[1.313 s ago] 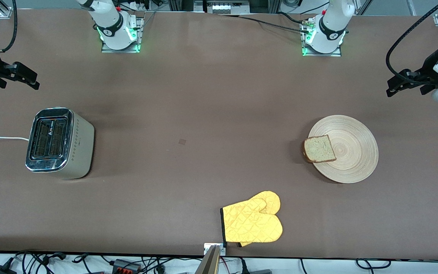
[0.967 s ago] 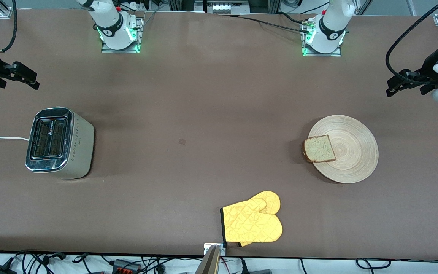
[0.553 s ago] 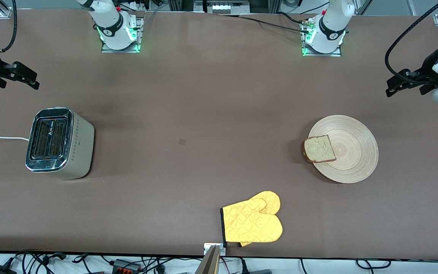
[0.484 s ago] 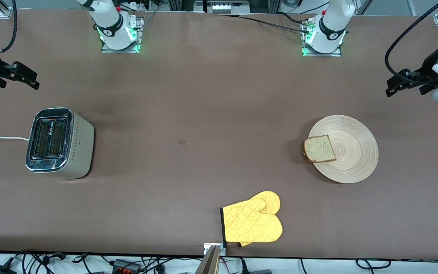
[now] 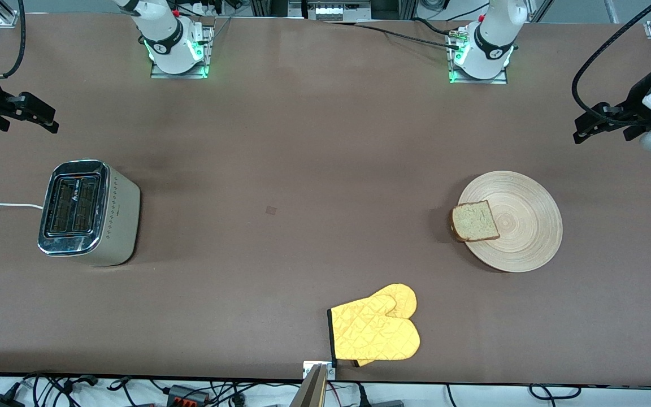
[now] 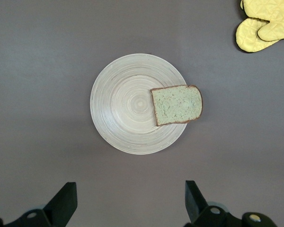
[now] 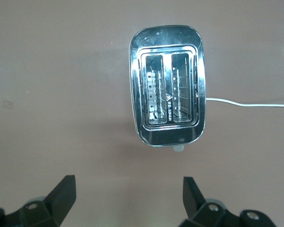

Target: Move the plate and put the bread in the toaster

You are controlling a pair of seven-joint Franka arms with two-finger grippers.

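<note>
Both open and empty: left hand (image 5: 585, 131) high above plate (image 5: 523, 237) with bread (image 5: 475, 221) overhanging its rim, right hand (image 5: 43, 117) above toaster (image 5: 85, 212); nothing started, likely first descending to plate's rim.

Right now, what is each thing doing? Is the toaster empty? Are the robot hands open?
toaster: upright, both slots empty.
bread: flat on the plate, overhanging its rim.
plate: flat on the table.
oven mitts: lying flat, overlapping.
left gripper: open, empty.
right gripper: open, empty.
</note>
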